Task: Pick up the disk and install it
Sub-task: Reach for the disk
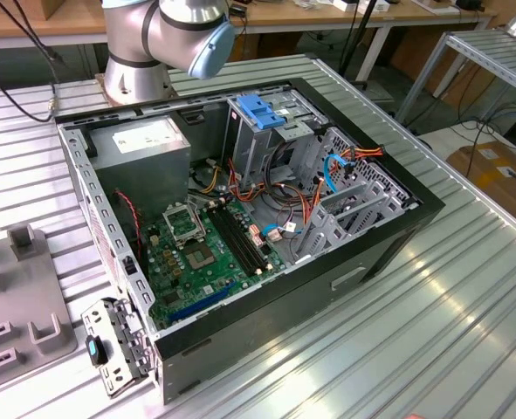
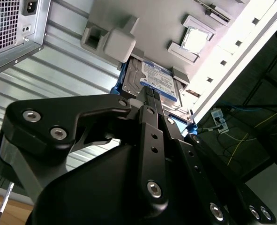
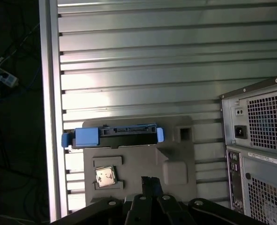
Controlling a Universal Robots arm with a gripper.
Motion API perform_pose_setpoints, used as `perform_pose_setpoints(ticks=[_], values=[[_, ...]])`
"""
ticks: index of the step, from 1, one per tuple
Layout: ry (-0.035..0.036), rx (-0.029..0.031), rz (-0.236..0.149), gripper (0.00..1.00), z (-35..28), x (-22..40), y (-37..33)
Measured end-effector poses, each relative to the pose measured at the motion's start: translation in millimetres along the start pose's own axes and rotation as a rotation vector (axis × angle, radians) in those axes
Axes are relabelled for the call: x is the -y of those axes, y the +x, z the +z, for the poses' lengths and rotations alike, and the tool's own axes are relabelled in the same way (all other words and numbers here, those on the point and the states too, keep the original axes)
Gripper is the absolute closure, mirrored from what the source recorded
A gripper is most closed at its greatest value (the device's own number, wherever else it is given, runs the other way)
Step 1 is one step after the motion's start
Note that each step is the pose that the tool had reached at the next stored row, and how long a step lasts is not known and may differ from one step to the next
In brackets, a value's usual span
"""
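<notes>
Disk (image 3: 124,132) stood in a grey holder (image 3: 138,157) behind the computer case (image 3: 260,140); gripper (image 3: 151,179) above the holder, holding nothing.

The disk was a flat silver-grey metal slab with a white-and-blue label (image 2: 158,78) and light-blue plastic rails (image 3: 86,136), set on edge in a slot of the matt moulded holder, just off the case's vented rear panel. A small square metal chip (image 3: 105,176) lay in a holder pocket. The gripper's black, bolted fingers were pressed together, short of the disk. The table (image 1: 415,332) under the case was ribbed aluminium. The case lay open, showing a green circuit board (image 1: 196,253) and a grey power-supply box (image 1: 140,144). Beyond the case stood a wooden bench (image 1: 30,17), with a cardboard box (image 1: 493,166) on the floor.
</notes>
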State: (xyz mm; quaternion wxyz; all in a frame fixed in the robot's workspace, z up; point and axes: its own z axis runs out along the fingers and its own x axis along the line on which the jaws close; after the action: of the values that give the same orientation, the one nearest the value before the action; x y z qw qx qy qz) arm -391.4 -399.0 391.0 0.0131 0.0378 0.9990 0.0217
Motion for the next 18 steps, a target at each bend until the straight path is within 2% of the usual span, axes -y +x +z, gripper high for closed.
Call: perform_pose_setpoints(ticks=[13,18], values=[[0.0001,-0.0001,0.000,0.89,0.0,0.1,1.1],[0.0001,0.0000,0.000,0.89,0.0,0.4,6.4]])
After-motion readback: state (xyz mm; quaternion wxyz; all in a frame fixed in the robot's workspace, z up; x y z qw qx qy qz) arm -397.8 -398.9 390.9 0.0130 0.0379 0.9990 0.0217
